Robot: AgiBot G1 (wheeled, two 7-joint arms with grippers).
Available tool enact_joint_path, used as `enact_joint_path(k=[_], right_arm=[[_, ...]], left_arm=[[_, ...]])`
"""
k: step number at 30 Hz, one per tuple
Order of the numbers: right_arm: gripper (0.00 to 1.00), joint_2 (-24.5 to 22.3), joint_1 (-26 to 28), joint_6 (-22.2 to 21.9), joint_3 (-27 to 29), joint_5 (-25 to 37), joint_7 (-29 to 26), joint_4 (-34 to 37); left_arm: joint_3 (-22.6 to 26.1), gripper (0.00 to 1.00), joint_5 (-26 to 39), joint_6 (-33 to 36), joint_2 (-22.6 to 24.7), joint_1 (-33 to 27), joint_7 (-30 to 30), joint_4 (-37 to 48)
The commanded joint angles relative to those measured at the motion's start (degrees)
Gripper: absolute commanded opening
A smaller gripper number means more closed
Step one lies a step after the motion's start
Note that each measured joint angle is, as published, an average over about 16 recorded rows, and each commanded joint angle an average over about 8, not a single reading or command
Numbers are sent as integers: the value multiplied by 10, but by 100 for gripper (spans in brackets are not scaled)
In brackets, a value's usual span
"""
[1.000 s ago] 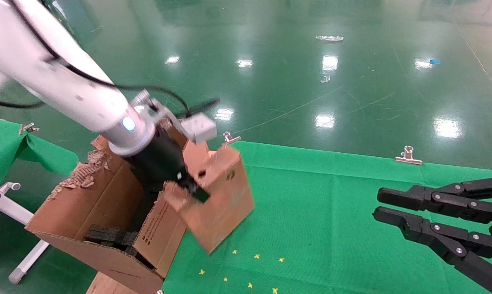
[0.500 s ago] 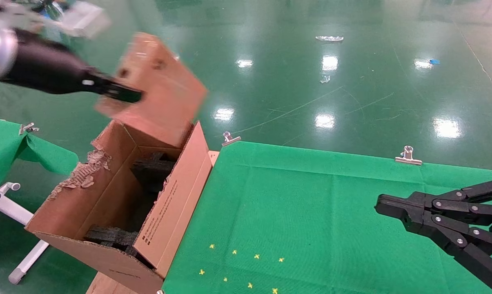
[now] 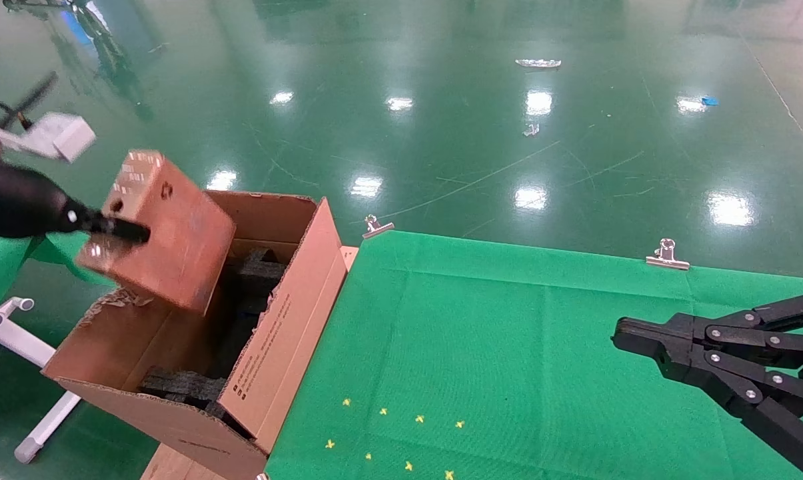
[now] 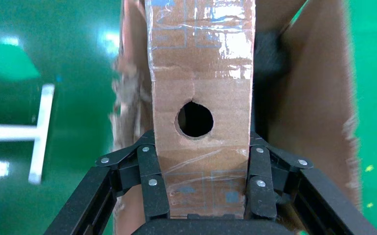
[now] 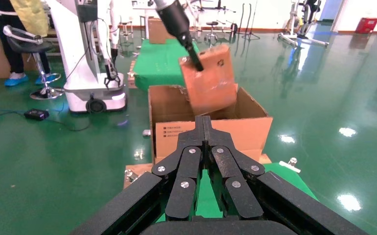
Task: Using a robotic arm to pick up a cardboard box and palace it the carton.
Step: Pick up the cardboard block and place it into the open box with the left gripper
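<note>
My left gripper (image 3: 122,231) is shut on the small brown cardboard box (image 3: 168,233) and holds it tilted in the air over the left side of the carton (image 3: 288,320). The left wrist view shows both fingers (image 4: 149,171) pressed on the sides of the box (image 4: 201,73), which has a round hole and clear tape. The carton (image 4: 318,122) lies below it. The carton stands open, with black foam (image 3: 174,383) inside and a torn flap edge (image 3: 118,300). My right gripper (image 3: 620,337) is shut and empty over the table at the right.
The green-clothed table (image 3: 508,347) lies right of the carton, with metal clips (image 3: 666,255) on its far edge and yellow marks (image 3: 401,433) near the front. A white stand leg (image 3: 14,320) is left of the carton. Another robot's base (image 5: 93,73) stands farther off.
The left gripper lifted the box from beside the carton's right flap, swung it high, then moved it left and lower over the carton. The right gripper closed a second ago.
</note>
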State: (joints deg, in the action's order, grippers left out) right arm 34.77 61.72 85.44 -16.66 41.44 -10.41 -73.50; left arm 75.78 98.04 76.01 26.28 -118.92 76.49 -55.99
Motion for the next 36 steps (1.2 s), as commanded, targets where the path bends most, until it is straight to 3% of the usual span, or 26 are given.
enact_joint_path(k=[1, 10, 20, 35, 36], right_arm=[[100, 0, 0, 0, 0, 0, 0, 0], [100, 0, 0, 0, 0, 0, 0, 0], [100, 0, 0, 0, -1, -1, 0, 0], [100, -1, 0, -1, -1, -1, 1, 0], [100, -1, 0, -1, -1, -1, 1, 0]], left_arm=[[7, 0, 6, -4, 2, 11, 6, 10], [37, 0, 40, -42, 28, 69, 21, 69], [48, 0, 18, -103, 59, 148, 8, 152], [45, 0, -14, -176, 186, 220, -74, 335], [44, 4, -16, -179, 194, 224, -81, 348]])
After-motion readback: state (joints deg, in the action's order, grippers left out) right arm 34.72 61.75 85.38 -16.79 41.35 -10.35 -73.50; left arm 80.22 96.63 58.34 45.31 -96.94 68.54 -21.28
